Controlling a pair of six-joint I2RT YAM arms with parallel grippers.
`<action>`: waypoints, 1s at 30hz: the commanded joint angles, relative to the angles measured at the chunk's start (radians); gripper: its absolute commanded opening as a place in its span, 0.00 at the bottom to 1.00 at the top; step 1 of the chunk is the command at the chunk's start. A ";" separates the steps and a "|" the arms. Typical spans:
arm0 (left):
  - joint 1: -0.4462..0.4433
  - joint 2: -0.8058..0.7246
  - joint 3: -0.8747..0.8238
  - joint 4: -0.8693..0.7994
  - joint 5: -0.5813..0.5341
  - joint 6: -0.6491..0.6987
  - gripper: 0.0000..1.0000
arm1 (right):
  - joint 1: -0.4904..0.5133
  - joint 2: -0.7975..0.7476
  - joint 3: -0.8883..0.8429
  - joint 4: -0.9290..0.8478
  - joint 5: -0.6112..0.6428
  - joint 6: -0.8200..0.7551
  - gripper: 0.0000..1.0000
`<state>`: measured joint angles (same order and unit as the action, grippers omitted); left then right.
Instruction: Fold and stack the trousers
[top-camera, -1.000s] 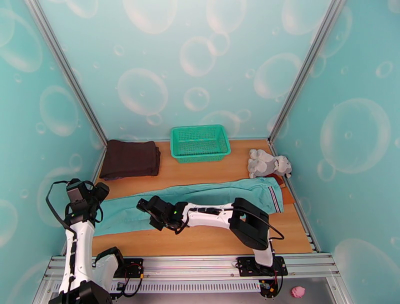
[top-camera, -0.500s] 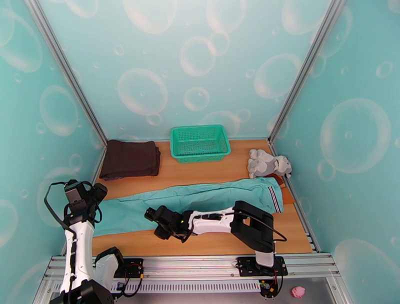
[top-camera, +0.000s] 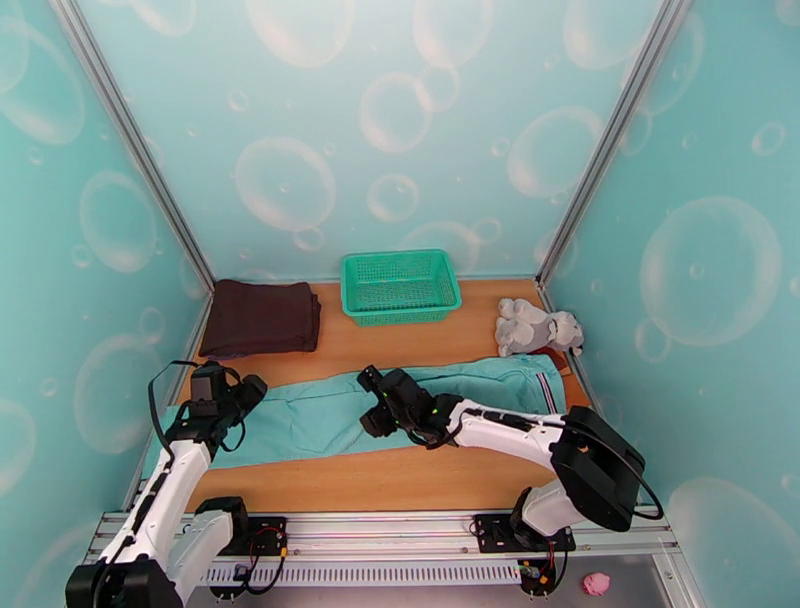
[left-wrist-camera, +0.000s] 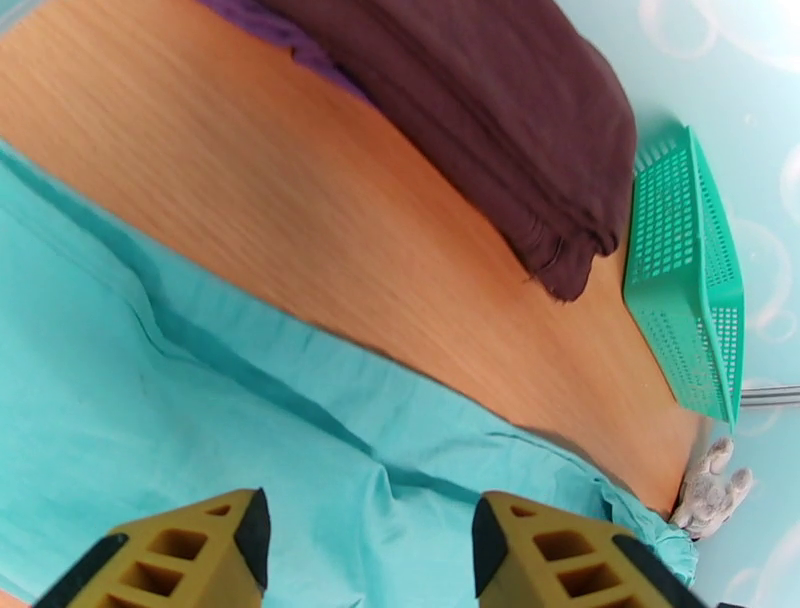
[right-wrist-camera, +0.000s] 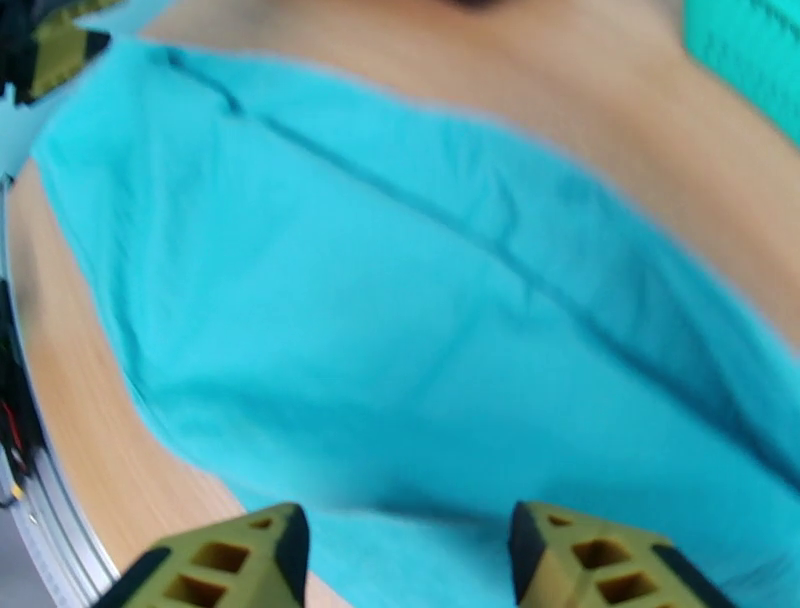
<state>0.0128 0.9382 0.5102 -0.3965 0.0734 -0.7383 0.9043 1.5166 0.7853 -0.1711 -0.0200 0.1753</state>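
While neither claw holds anything, stock reads as follows, near to far:

- Table (top-camera: 400, 480): bare wood strip at 6 o'clock.
- Left gripper (top-camera: 250, 392): at 8 o'clock, jaws apart and empty, just above the leg end of the cloth.
- Right gripper (top-camera: 368, 402): near the table's centre, jaws likewise apart and empty, over mid-leg.
- Trousers (top-camera: 310, 415): one long flat band from 8 o'clock to 3 o'clock, striped waistband (top-camera: 545, 385) at the 3 o'clock end.
- Step in hand, as judged: taking hold for a crosswise fold. Advice: each claw bites every layer at the cloth's edge. Both then lift together, keep the span taut and lay hem flush to waistband without dragging the lower layer.
- Plush toy (top-camera: 535, 328): 2 o'clock, just beyond the waistband.
- Green basket (top-camera: 400, 285): 12 o'clock, against the far wall.
- Dark brown folded garment (top-camera: 260, 318): 10 o'clock, well apart from the trousers, the likely place to stack
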 joint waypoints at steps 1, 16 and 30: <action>-0.047 0.028 -0.042 0.059 -0.081 -0.083 0.58 | 0.030 0.000 -0.042 -0.010 0.064 0.052 0.56; -0.050 0.151 -0.123 0.171 -0.184 -0.110 0.59 | -0.023 0.117 -0.014 0.046 0.156 0.028 0.49; -0.047 0.172 -0.150 0.208 -0.170 -0.107 0.60 | -0.055 0.154 0.019 0.048 0.145 0.016 0.29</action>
<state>-0.0334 1.1099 0.3706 -0.2142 -0.0837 -0.8391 0.8581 1.6501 0.7780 -0.1310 0.1253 0.1982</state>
